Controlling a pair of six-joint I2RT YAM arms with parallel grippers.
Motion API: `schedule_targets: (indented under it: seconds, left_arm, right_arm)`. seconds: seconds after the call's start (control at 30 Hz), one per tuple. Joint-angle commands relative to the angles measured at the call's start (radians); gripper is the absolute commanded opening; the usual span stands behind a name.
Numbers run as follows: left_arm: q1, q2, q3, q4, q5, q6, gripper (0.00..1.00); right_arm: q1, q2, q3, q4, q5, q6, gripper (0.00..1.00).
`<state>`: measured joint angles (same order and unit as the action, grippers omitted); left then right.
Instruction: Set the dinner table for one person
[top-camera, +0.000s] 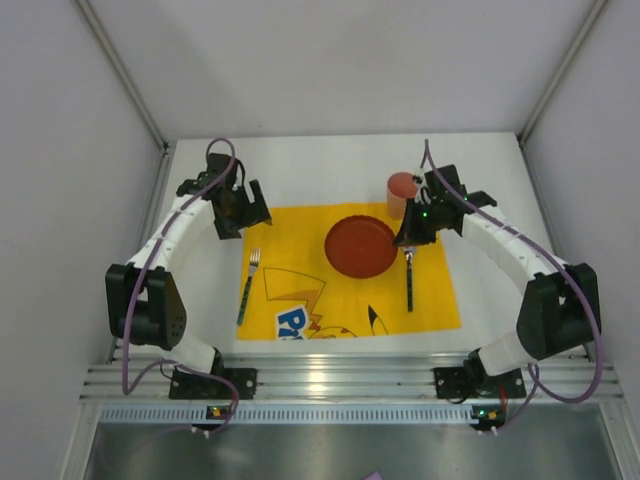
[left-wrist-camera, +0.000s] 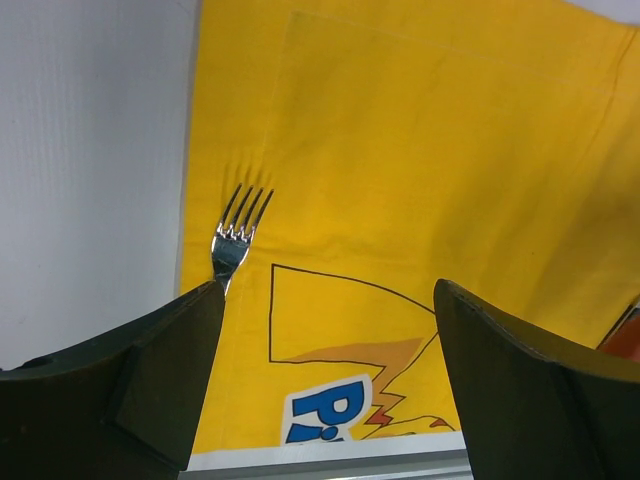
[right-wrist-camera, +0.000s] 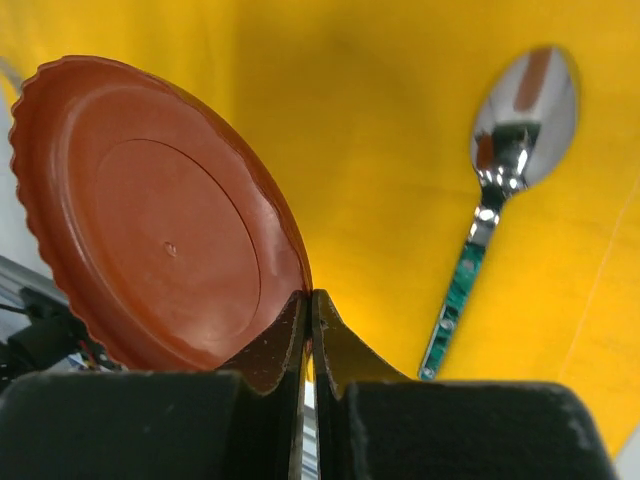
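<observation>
the dinner table (top-camera: 300, 160) lies under the mat (top-camera: 290, 255): plate (top-camera: 360, 247) centred, fork (top-camera: 247, 285) left, spoon (top-camera: 409, 280) right (so each hand finds its tool). left gripper (left-wrist-camera: 328, 290) hangs jaws wide; right gripper (right-wrist-camera: 308, 297) pinched together, holding the plate by its rim.

Plain white wall panels (top-camera: 340, 60) meet at grey corner struts (top-camera: 120, 70).

The handle of the fork (left-wrist-camera: 232, 240) is hidden behind one finger of the left gripper (left-wrist-camera: 328, 286), the lower rim of the plate (right-wrist-camera: 150, 220) is covered by the closed right gripper (right-wrist-camera: 311, 297), and the cup (top-camera: 401, 188) is partly masked by the right arm (top-camera: 500, 240).
</observation>
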<state>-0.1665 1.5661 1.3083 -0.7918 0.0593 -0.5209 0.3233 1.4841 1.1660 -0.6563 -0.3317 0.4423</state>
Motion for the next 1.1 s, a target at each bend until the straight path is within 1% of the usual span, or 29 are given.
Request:
schedule_targets:
  seconds: [0.0,0.17,0.3,0.4,0.43,0.47,0.5,0.53,0.6,0.67,0.7,0.77,0.8,0.87,0.9,0.93,0.97,1.0,1.03,1.07]
  left_arm:
    - [-0.001,-0.055,-0.015,0.051,0.033,0.018,0.91]
    - [-0.002,-0.067,-0.024,0.033,0.042,0.027,0.9]
    - [-0.002,-0.074,-0.024,0.031,0.039,0.032,0.9]
    - [-0.002,-0.083,-0.021,0.029,0.034,0.032,0.9]
    - [-0.002,-0.087,-0.023,0.029,0.034,0.03,0.9]
    - [-0.002,-0.09,-0.024,0.031,0.037,0.03,0.9]
    - [-0.001,-0.092,-0.03,0.034,0.037,0.03,0.9]
    - [-0.002,-0.098,-0.034,0.037,0.045,0.03,0.9]
    - [-0.002,-0.104,-0.049,0.04,0.05,0.03,0.9]
    - [-0.002,-0.115,-0.063,0.052,0.069,0.03,0.9]
    - [-0.002,-0.12,-0.075,0.058,0.083,0.03,0.9]
    - [-0.005,-0.132,-0.086,0.072,0.092,0.025,0.9]
    - [-0.008,-0.135,-0.096,0.078,0.106,0.022,0.9]
    - [-0.016,-0.147,-0.106,0.094,0.111,0.021,0.9]
    - [-0.019,-0.152,-0.116,0.097,0.109,0.021,0.9]
    - [-0.021,-0.162,-0.121,0.1,0.105,0.021,0.9]
    - [-0.022,-0.17,-0.132,0.1,0.102,0.019,0.9]
    - [-0.022,-0.176,-0.136,0.101,0.109,0.016,0.9]
    - [-0.024,-0.196,-0.142,0.111,0.128,0.021,0.9]
    - [-0.033,-0.202,-0.156,0.138,0.148,0.025,0.91]
  right_arm:
    - [0.029,0.008,-0.014,0.035,0.059,0.003,0.0]
    - [0.106,0.106,0.01,0.092,0.056,-0.002,0.0]
    - [0.163,0.204,0.049,0.095,0.062,-0.001,0.0]
    - [0.186,0.24,0.04,0.089,0.082,0.019,0.0]
    - [0.192,0.245,0.028,0.087,0.085,0.027,0.03]
    - [0.195,0.248,0.023,0.09,0.091,0.03,0.14]
    - [0.2,0.243,0.018,0.09,0.097,0.033,0.4]
    - [0.207,0.237,0.014,0.089,0.108,0.035,0.5]
    - [0.212,0.205,0.006,0.089,0.125,0.041,0.67]
    - [0.221,0.17,-0.003,0.087,0.135,0.056,0.73]
    - [0.224,0.119,-0.008,0.086,0.14,0.07,0.8]
    - [0.243,0.053,-0.014,0.075,0.146,0.079,0.9]
    - [0.25,-0.028,-0.011,0.066,0.151,0.085,0.99]
    - [0.279,-0.115,0.021,0.014,0.189,0.082,1.0]
    - [0.29,-0.211,0.041,-0.014,0.219,0.072,1.0]
    - [0.315,-0.263,0.088,-0.078,0.309,0.065,1.0]
    - [0.324,-0.36,0.115,-0.116,0.369,0.059,1.0]
    - [0.329,-0.41,0.136,-0.147,0.417,0.044,1.0]
    - [0.327,-0.459,0.149,-0.188,0.51,0.035,1.0]
    - [0.327,-0.555,0.14,-0.195,0.555,0.032,1.0]
